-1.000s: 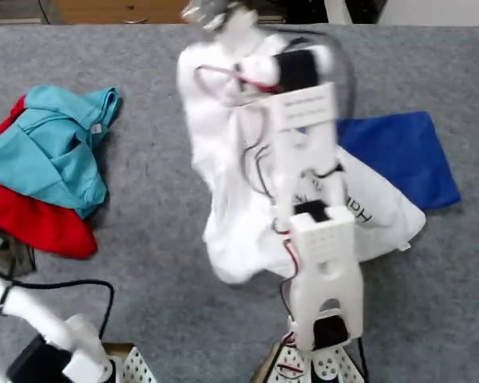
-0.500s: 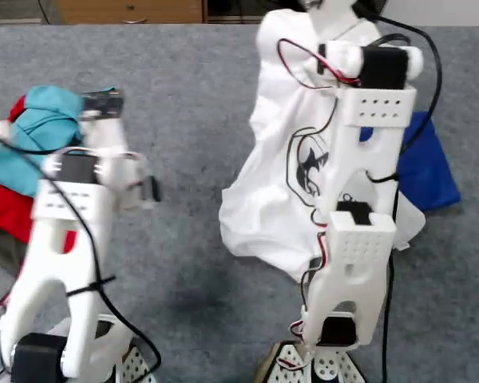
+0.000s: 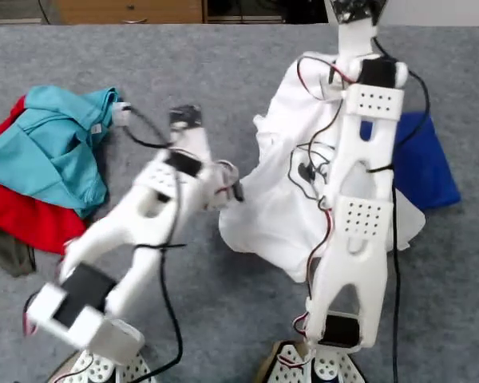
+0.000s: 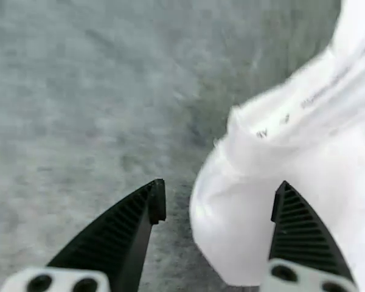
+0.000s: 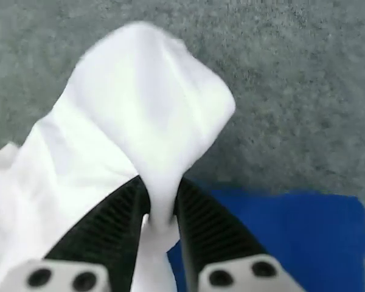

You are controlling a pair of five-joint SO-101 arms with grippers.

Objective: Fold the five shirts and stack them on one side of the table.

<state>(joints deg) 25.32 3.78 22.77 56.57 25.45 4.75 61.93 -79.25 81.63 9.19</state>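
Five garments counted: one white shirt (image 3: 279, 207), one blue shirt (image 3: 427, 163), one teal shirt (image 3: 48, 152), one red shirt (image 3: 32, 215), and one dark garment (image 3: 4, 251), too hidden to tell if it's a shirt. Two arms, left arm (image 3: 136, 231) and right arm (image 3: 359, 215), with two grippers: left gripper (image 4: 220, 185), right gripper (image 5: 160, 185). One grey table (image 3: 184, 72).

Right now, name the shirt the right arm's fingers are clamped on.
The white shirt: the right fingers pinch it. The blue shirt lies flat; the teal shirt and red shirt sit piled apart.
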